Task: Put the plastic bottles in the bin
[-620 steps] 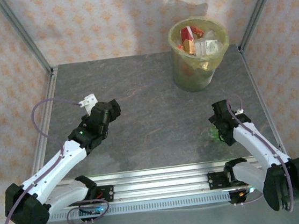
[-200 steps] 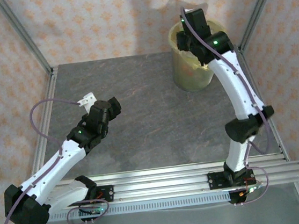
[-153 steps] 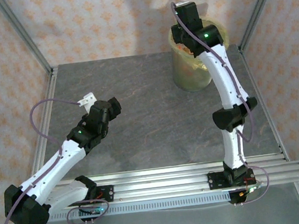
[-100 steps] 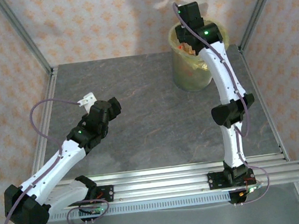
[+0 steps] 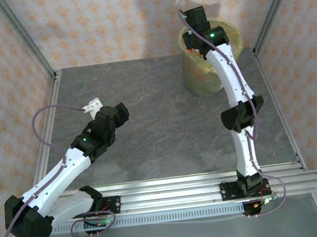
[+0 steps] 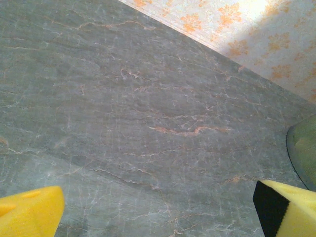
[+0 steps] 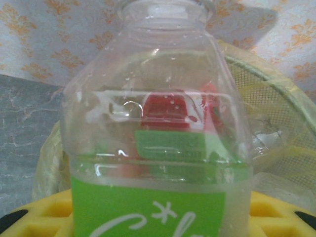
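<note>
- The right arm (image 5: 232, 87) reaches far out, and its end hangs over the top of the bin (image 5: 197, 82).
- The right jaws hold a bottle (image 7: 153, 148). It is clear with a green label, and it sits between the yellow pads (image 7: 39, 212).
- The bottle's long way points straight out from the jaws, with its neck at the far end.
- In the right wrist view, the open mouth of the bin (image 7: 276, 89) lies just past the bottle and under it. I think the next move is to let go, so what counts is that the bottle is above the hole and not above the rim.
- From the top view, the arm's end looks to be near the far left part of the rim. So the drop may be close to the edge.
- The left arm (image 5: 66, 163) is well away from the bin, high over the surface (image 5: 159, 124). The right arm is the one near the bin.
- The left jaws are wide open and hold nothing. Their pads (image 6: 29, 212) sit at the two bottom corners of the left wrist view, with bare surface between them.
- The top view shows how both arms lie and where the bin stands, at the far right of the surface.
- The right wrist view shows the bottle up close. Through it I see a red cap (image 7: 165, 111) and more green, so other bottles seem to be in the bin.
- The left wrist view has a curved grey edge (image 6: 303, 153) at the right. It may be the bin's side, but I cannot tell.
</note>
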`<state>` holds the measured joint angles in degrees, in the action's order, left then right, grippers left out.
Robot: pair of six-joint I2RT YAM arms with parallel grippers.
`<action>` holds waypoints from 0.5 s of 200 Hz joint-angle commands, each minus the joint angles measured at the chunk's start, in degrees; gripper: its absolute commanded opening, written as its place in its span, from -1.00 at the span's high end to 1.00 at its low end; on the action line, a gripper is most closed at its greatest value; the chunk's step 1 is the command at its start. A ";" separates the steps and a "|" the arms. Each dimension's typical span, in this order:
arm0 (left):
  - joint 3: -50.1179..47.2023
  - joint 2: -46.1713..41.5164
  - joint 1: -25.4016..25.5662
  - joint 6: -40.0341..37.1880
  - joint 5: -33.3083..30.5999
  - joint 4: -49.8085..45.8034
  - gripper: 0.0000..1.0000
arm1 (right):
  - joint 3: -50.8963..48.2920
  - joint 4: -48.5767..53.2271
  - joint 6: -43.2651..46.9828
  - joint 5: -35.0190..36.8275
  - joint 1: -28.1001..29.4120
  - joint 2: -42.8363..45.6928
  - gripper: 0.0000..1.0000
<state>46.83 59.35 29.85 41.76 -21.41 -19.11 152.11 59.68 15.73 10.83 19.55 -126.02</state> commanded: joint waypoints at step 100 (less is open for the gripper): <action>2.38 0.32 -0.36 0.43 0.07 -1.77 -1.00 | 4.22 1.37 -1.17 -1.90 -0.08 0.83 -0.63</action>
<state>47.13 59.42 29.85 41.78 -21.37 -19.14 154.10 61.52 15.64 9.80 19.66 -126.41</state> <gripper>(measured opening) 0.996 0.816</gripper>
